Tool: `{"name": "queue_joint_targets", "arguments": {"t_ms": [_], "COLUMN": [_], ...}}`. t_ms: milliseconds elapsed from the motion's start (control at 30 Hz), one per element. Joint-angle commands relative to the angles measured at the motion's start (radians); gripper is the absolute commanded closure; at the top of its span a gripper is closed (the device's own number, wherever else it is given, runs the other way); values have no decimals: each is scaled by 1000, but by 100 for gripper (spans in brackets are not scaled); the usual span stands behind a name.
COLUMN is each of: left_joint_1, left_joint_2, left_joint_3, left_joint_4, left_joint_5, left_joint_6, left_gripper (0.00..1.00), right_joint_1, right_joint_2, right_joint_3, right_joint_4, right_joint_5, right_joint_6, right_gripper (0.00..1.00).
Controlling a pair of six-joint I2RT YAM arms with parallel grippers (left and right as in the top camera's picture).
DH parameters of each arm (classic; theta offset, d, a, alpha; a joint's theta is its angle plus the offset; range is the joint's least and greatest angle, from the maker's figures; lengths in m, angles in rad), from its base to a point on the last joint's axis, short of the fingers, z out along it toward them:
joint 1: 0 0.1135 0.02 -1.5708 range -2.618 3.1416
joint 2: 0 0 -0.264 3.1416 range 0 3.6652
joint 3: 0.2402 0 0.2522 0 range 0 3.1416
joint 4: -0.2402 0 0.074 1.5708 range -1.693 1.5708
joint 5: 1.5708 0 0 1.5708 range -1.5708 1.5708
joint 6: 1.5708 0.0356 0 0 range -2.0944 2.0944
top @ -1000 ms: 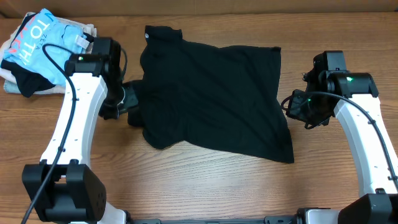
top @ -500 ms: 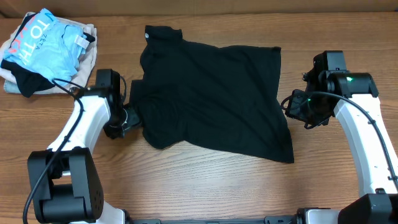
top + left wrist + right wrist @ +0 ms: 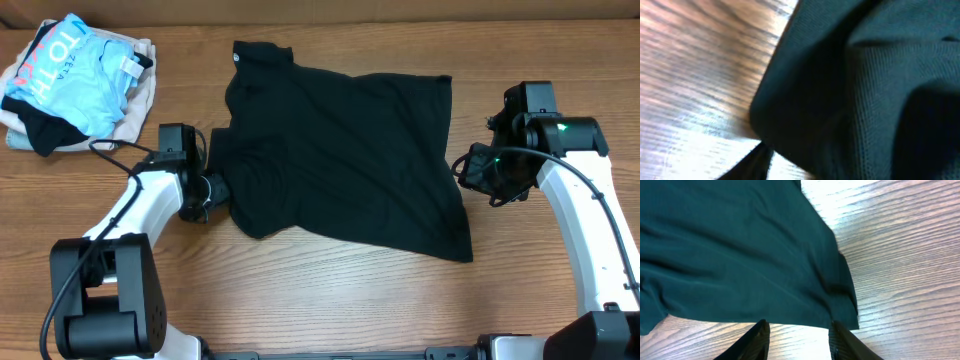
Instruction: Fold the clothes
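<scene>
The black T-shirt (image 3: 340, 150) lies spread on the wooden table (image 3: 330, 300), with a small white mark (image 3: 236, 57) at its back left corner. My left gripper (image 3: 207, 190) is low at the shirt's left edge. In the left wrist view the dark fabric (image 3: 865, 90) fills the right side; one finger (image 3: 752, 162) shows on the table, set wide, and cloth hides the other. My right gripper (image 3: 470, 170) is open beside the shirt's right edge. In the right wrist view both its fingers (image 3: 757, 340) straddle the hem (image 3: 840, 315) without touching it.
A pile of other clothes sits at the back left corner: a light blue garment with lettering (image 3: 70, 65) on top of a beige one (image 3: 140, 95). Bare wood lies in front of the shirt and at both sides.
My left arm has swung forward and down, and its gripper has lowered at the shirt's left edge; the shirt has not changed. The right arm has not moved.
</scene>
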Motion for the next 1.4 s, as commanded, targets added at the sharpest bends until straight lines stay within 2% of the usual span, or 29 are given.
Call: {"name": "queue_joint_targets", "arguments": {"t_ms": [0,300,433,500,533,667,700,833,933,1000,1100,1167,1367], "left_joint_1": [-3,-6,-5,-5,-5,-5,-2,32,100,148,225,261,267], "left_joint_2": [-3,-3,-3,-3,-3,-3,-3,-3,-3,-3,-3,-3,8], "left_joint_3": [-32,-48,-48,-46,-40,0,14,35,30,30,30,29,17], "left_joint_4": [30,74,77,89,89,52,23,-81,-97,-85,-47,-14,62], "left_joint_5": [-2,-143,-228,-224,-214,-88,-68,-62,-31,29,138,203,302], "left_joint_6": [-5,-5,-5,-5,-4,43,52,56,93,135,189,216,250], "left_gripper": [68,92,95,96,93,66,63,60,60,55,38,32,28], "right_joint_1": [-2,-2,-2,-2,-2,-2,-2,-2,-2,-2,-2,-2,-2], "right_joint_2": [-3,-3,-3,-3,-3,-3,-3,-3,-3,-3,-3,-3,-3], "right_joint_3": [3,3,3,3,3,3,3,3,3,3,3,3,3], "right_joint_4": [8,14,14,15,14,15,14,3,-11,-20,-38,-52,-82], "right_joint_5": [-2,-2,-2,-2,-2,-1,-1,3,6,6,6,6,6], "right_joint_6": [0,-1,-1,-1,-1,-4,-4,-4,-4,-4,-3,1,4], "right_gripper": [58,58,58,58,58,57,57,57,57,57,57,57,54]}}
